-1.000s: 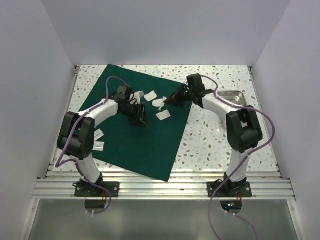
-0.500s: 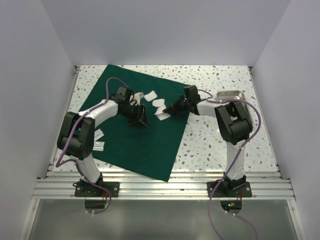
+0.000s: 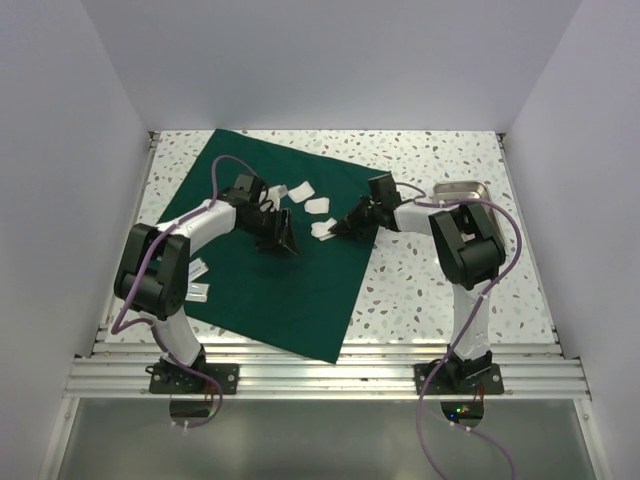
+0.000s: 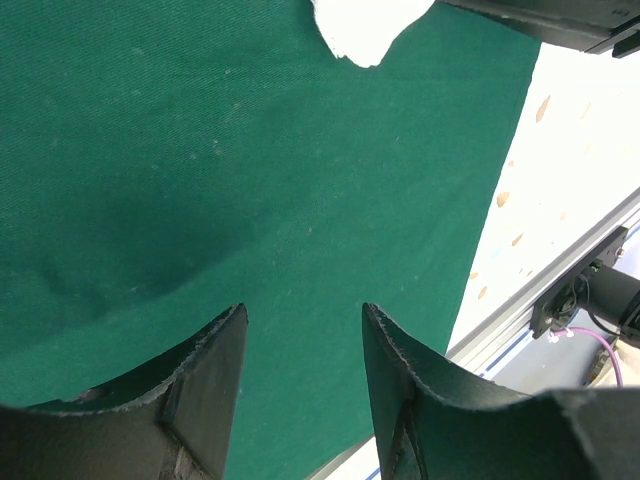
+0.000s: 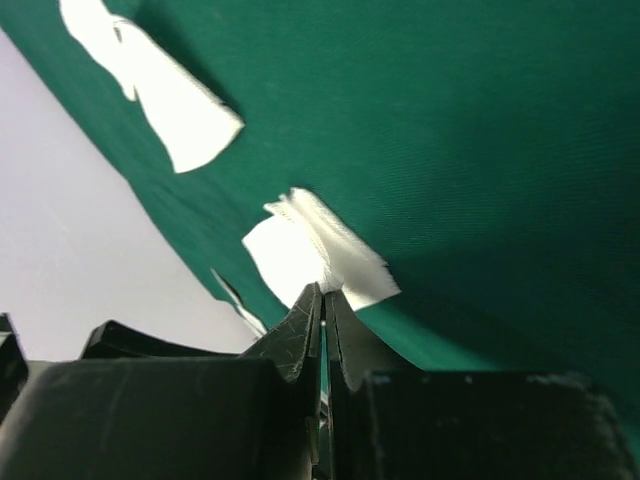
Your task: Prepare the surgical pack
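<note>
Here the right fingers [image 5: 298, 335] pinch a gauze pad [image 5: 295, 250] on the green cloth [image 4: 250, 180]. The left fingers [image 4: 212, 372] hover spread, empty.

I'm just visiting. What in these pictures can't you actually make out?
- Steel tray, top view: the right arm covers part of it; contents unclear.
- White scraps beside the left arm, top view: too small to identify.
- Gauze pad, right wrist view: whether the shut right gripper pinches it is unclear.
- The same pad, left wrist view: cut off by the top edge.
</note>
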Controlling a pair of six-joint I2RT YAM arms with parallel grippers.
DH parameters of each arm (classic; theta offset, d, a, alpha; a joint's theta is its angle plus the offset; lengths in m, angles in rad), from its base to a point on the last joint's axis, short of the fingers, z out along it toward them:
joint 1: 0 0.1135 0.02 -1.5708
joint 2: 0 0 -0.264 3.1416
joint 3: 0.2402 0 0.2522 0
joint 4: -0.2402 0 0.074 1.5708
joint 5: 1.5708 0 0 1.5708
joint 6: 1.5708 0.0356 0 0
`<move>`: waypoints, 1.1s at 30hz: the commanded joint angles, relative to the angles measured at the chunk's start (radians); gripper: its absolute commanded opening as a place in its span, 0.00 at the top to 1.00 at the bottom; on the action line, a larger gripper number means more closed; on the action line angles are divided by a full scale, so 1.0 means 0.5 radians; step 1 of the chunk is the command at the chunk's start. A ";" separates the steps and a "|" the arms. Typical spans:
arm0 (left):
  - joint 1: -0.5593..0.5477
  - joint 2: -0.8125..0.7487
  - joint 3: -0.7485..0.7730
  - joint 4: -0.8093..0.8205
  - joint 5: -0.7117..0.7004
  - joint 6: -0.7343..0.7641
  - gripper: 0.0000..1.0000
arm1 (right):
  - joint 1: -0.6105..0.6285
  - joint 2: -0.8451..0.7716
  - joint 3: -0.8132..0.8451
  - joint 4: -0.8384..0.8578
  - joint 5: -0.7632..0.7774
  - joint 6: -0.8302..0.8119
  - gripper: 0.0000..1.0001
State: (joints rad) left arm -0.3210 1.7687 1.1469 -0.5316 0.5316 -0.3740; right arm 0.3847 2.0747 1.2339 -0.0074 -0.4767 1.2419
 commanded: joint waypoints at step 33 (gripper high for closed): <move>0.028 -0.043 -0.027 0.069 0.069 0.033 0.46 | -0.039 -0.127 0.036 -0.286 0.128 -0.345 0.60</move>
State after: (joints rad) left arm -0.3206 1.7687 1.1469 -0.5312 0.5438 -0.3740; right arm 0.3706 2.0205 1.2324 -0.1440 -0.4362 1.0962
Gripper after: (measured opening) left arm 0.535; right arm 0.405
